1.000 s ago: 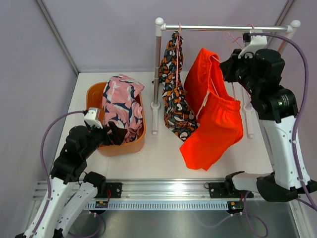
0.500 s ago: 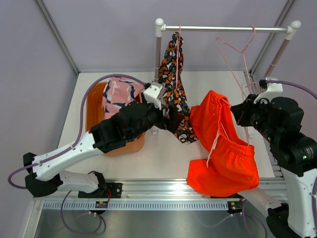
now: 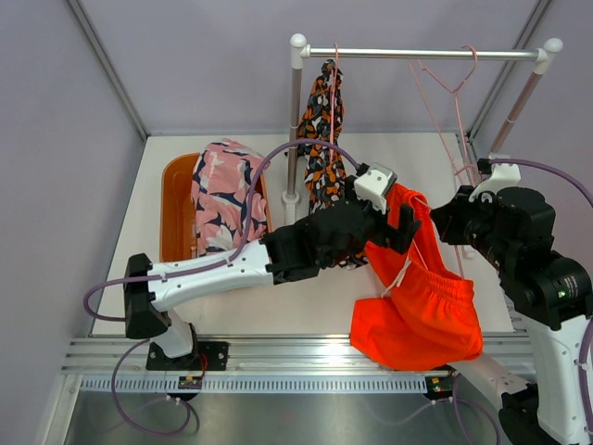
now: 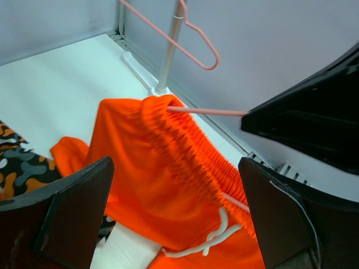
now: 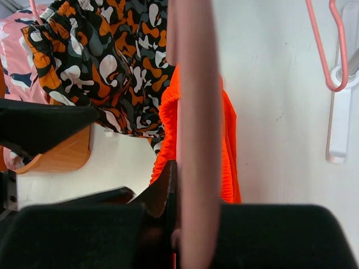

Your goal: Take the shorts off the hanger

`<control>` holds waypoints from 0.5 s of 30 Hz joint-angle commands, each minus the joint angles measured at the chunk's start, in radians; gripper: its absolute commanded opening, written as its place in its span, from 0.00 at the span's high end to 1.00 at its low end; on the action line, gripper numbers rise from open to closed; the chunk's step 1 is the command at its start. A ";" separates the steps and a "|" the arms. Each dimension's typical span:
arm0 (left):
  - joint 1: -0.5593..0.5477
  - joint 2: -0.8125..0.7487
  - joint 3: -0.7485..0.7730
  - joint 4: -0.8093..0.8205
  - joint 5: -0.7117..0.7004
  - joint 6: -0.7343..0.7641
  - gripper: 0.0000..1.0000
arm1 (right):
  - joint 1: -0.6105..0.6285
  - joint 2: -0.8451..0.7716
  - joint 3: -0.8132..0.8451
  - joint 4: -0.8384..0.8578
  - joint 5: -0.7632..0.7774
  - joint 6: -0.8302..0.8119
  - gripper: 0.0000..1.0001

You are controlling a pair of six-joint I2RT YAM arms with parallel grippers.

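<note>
The orange shorts (image 3: 417, 301) with a white drawstring hang from a pink hanger held off the rail. My right gripper (image 3: 445, 222) is shut on that hanger (image 5: 196, 123), with the shorts (image 5: 227, 162) below it. My left gripper (image 3: 403, 222) is open at the waistband. In the left wrist view its fingers (image 4: 73, 213) stand either side of the orange shorts (image 4: 168, 168), not touching them. The black patterned shorts (image 3: 320, 139) hang from the rail. The pink shorts (image 3: 222, 190) lie in the orange basket (image 3: 171, 209).
An empty pink hanger (image 3: 449, 88) hangs on the white rail (image 3: 417, 53) at the right. The rail's posts stand at the back middle (image 3: 295, 130) and the back right (image 3: 528, 93). The left arm stretches across the table's middle.
My right gripper took the hanger with the orange shorts off the rail and lowered it. My left arm swung from the basket across to the orange waistband, jaws open.
</note>
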 commanded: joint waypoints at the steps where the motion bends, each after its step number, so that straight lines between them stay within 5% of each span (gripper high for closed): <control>1: -0.020 0.052 0.086 0.111 -0.061 0.031 0.03 | 0.005 -0.003 0.008 0.052 -0.007 0.016 1.00; 11: -0.020 0.144 0.138 0.018 -0.127 0.034 0.17 | 0.006 0.006 0.060 0.039 -0.021 0.008 1.00; 15: -0.020 0.178 0.176 -0.007 -0.132 0.049 0.33 | 0.005 0.005 0.077 0.038 -0.033 0.014 1.00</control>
